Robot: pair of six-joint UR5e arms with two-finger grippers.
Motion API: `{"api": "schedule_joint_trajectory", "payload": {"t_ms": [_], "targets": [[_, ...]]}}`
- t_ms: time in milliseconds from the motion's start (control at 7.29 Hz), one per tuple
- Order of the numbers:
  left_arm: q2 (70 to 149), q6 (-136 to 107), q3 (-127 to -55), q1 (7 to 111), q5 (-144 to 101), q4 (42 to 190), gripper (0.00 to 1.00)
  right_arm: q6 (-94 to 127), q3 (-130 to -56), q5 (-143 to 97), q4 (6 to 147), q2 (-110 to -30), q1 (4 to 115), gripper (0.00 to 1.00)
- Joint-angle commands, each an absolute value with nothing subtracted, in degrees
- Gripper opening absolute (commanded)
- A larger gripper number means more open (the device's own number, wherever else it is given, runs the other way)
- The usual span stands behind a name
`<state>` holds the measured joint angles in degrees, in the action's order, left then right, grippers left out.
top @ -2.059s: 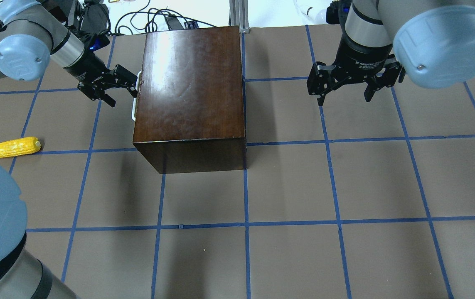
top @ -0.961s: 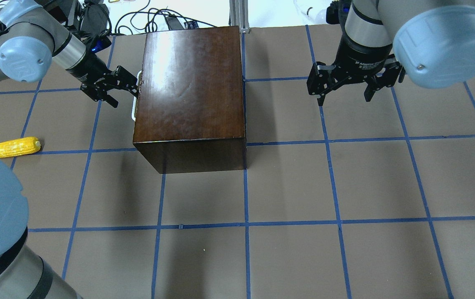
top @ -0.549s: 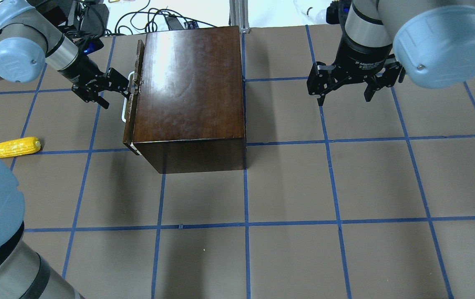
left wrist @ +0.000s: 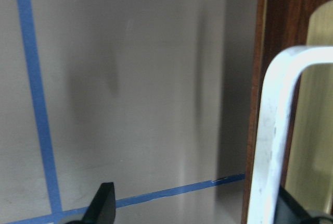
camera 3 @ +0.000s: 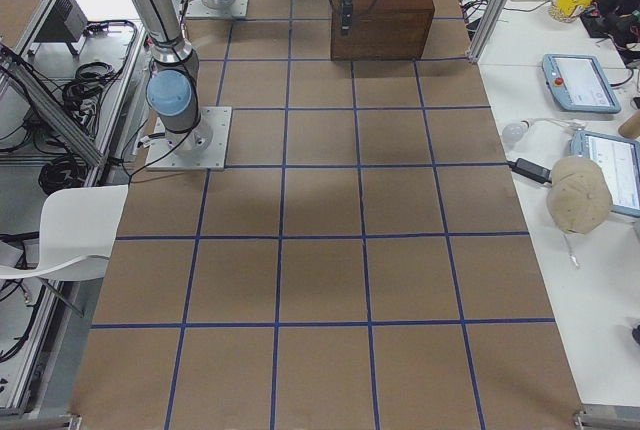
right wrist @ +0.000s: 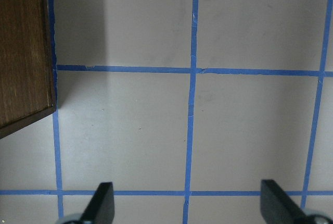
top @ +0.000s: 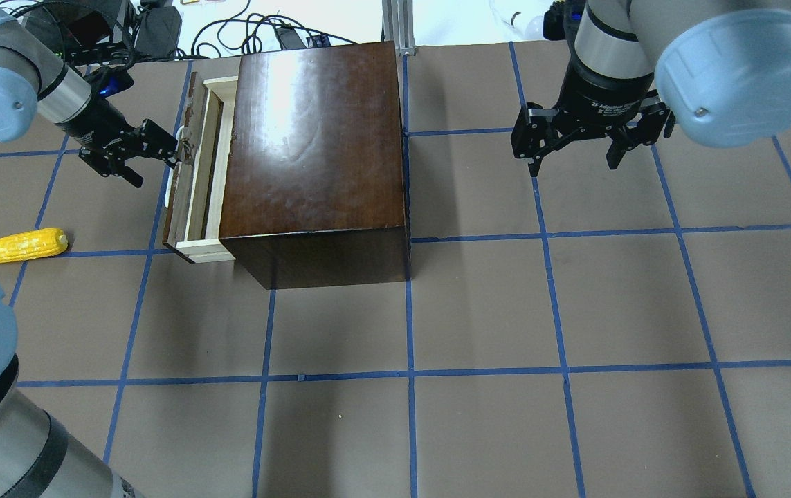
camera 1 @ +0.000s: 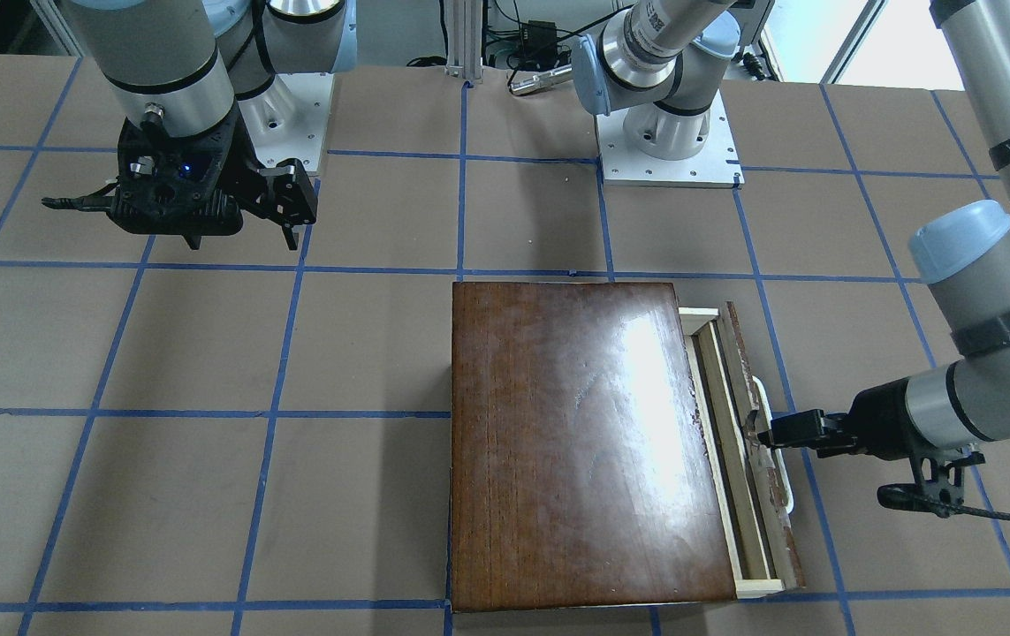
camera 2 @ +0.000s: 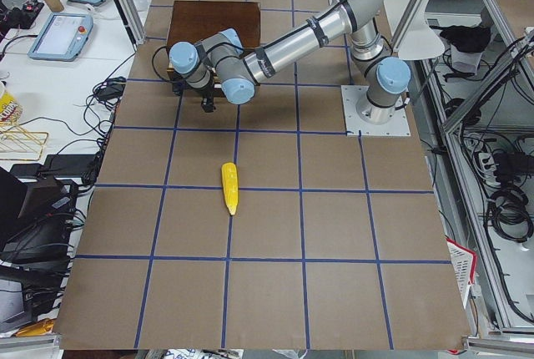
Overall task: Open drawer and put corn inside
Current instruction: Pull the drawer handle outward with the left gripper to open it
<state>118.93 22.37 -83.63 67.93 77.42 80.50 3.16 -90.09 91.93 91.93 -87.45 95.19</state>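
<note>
Though missed frontally, corn [top: 19, 245] shows overhead — drawer [top: 197, 176] open

drawer [top: 201, 166] part-open, slid a bit out of L side of dk-brown box [top: 312, 152], pale wood tray, dk chipped front panel, cream loop handle [left wrist: 270, 130], corn [top: 19, 245] yellow cob, flat on table, well apart from drawer, tapered end pointing away from box

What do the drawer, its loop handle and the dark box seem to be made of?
The drawer looks like pale unfinished wood: matt, light rails, with a darker chipped front panel. The handle seems plastic or painted metal: smooth cream-white with small scuffs; I cannot tell which. The box looks like varnished dark wood: glossy, with glare and visible grain.
</note>
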Motion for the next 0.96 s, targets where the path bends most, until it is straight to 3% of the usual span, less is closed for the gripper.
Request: {"api": "schedule_joint_trajectory", "payload": {"t_ms": [0,824], "targets": [[119.0,22.41,-83.41,66.8,79.45,80.42,1.0,3.16,-90.09,91.93,91.93,-87.45,95.19,1.0],[117.51,22.32,-83.41,66.8,79.54,80.77,1.0,3.16,-90.09,91.93,91.93,-87.45,95.19,1.0]]}}
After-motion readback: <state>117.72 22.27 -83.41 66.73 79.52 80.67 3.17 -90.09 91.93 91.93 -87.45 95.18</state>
